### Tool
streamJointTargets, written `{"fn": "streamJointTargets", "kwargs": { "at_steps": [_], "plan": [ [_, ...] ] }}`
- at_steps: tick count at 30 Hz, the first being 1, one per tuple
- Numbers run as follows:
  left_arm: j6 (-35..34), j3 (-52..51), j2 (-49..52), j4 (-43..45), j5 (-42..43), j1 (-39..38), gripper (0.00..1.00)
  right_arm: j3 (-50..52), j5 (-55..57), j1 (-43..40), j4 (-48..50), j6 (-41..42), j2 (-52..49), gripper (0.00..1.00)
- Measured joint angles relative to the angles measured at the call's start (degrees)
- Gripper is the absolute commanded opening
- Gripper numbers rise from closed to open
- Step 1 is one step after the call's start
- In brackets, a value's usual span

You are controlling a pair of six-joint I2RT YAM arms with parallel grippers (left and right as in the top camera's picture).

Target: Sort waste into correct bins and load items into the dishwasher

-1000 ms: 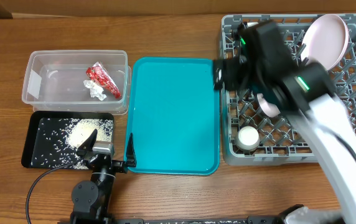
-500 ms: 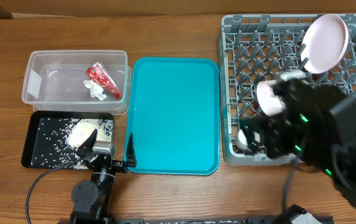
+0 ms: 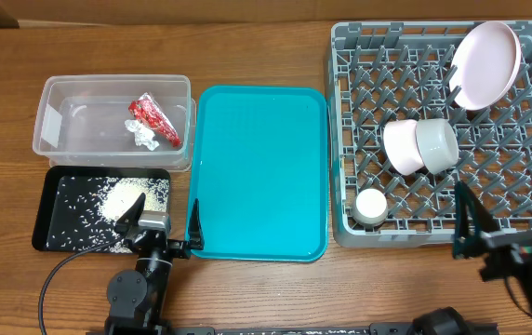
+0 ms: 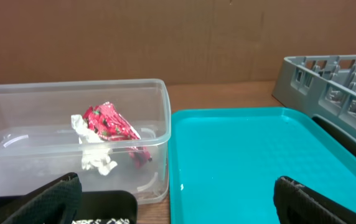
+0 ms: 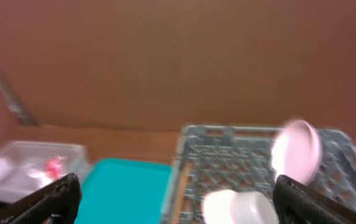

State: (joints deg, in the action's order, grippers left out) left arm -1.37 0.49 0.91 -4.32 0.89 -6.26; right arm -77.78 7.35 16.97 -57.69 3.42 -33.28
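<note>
The clear tub (image 3: 61, 140) holds the red wrapper (image 3: 154, 119); both also show in the left wrist view, the tub (image 4: 35, 118) and the wrapper (image 4: 111, 122). The black tray (image 3: 61, 219) holds rice grains (image 3: 122, 197). The grey dish rack (image 3: 526, 112) holds a pale plate (image 3: 485, 63) on edge, a pink bowl (image 3: 400, 146) touching a grey bowl (image 3: 437, 144), and a white cup (image 3: 371, 206). My left gripper (image 3: 165, 223) is open and empty between the black tray and the teal tray. My right gripper (image 3: 506, 216) is open and empty at the rack's front right. Chopsticks are not in view.
A large teal tray (image 3: 259, 172) lies between the bins and the rack and holds nothing. In the blurred right wrist view, the rack (image 5: 228, 155), plate (image 5: 296, 149) and teal tray (image 5: 128, 186) lie ahead. A brown wall stands behind the table.
My right arm has swept back from over the rack's far left to the rack's front right. The grey bowl now shows beside the pink bowl. The left arm has not moved.
</note>
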Motion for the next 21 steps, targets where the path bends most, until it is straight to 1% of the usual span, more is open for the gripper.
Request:
{"fn": "streamJointTargets", "kwargs": {
  "at_steps": [4, 8, 13, 16, 18, 21],
  "plan": [
    [0.0, 0.0, 0.0, -0.1, 0.0, 0.0, 1.00, 18.5, -2.2, -6.6, 7.0, -1.7, 7.6, 1.00],
    [0.0, 0.0, 0.0, 0.0, 0.0, 0.0, 1.00, 34.0, -5.2, -9.5, 13.9, -2.3, 16.0, 1.00],
    [0.0, 0.0, 0.0, 0.0, 0.0, 0.0, 1.00, 48.5, -7.4, -9.9, 22.8, -2.7, 25.9, 1.00],
    [0.0, 0.0, 0.0, 0.0, 0.0, 0.0, 1.00, 55.5, -7.9, -10.3, 27.6, -2.8, 29.2, 1.00],
    [0.0, 0.0, 0.0, 0.0, 0.0, 0.0, 1.00, 60.7, -8.4, -10.7, 32.5, -2.8, 31.0, 1.00],
    [0.0, 0.0, 0.0, 0.0, 0.0, 0.0, 1.00, 66.0, -8.6, -10.8, 38.7, -3.0, 32.1, 1.00]
  ]
}}
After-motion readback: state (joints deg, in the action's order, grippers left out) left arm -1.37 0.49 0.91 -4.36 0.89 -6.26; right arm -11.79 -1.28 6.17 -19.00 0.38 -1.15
